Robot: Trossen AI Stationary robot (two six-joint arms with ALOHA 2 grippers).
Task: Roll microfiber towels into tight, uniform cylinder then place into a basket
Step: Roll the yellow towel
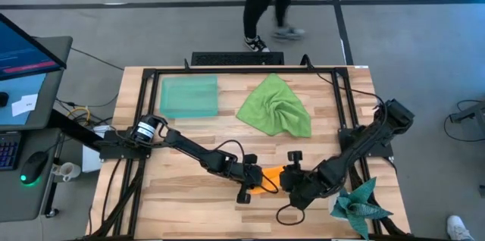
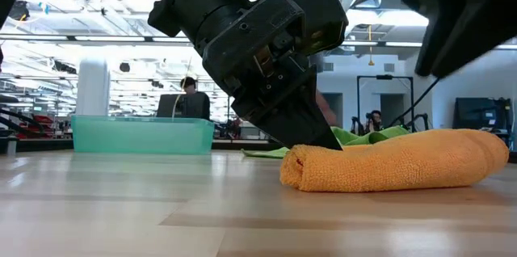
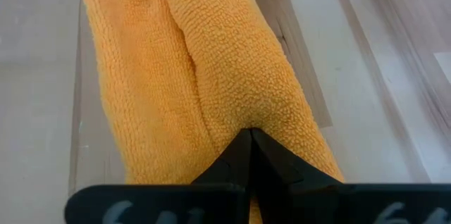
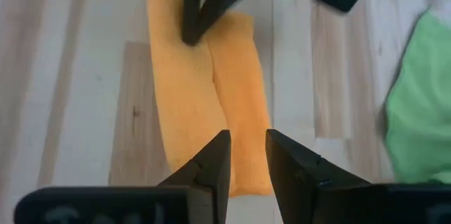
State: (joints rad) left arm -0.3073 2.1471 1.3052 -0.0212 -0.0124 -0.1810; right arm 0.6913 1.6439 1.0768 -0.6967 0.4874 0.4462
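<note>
High view | left pincer pressed together on orange towel | right pincer slightly spread above its other end

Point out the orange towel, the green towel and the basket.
orange towel (image 2: 388, 160): low view, middle of the folded strip.
green towel (image 1: 276, 108): high view, centre of the crumpled cloth.
basket (image 1: 188, 97): high view, its floor.

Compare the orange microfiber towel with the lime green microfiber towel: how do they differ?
The orange microfiber towel is folded into a long strip; the lime green microfiber towel lies loosely crumpled. Orange lies between both grippers near the table's front; green lies alone farther back, untouched. Both rest on the wooden table.
</note>
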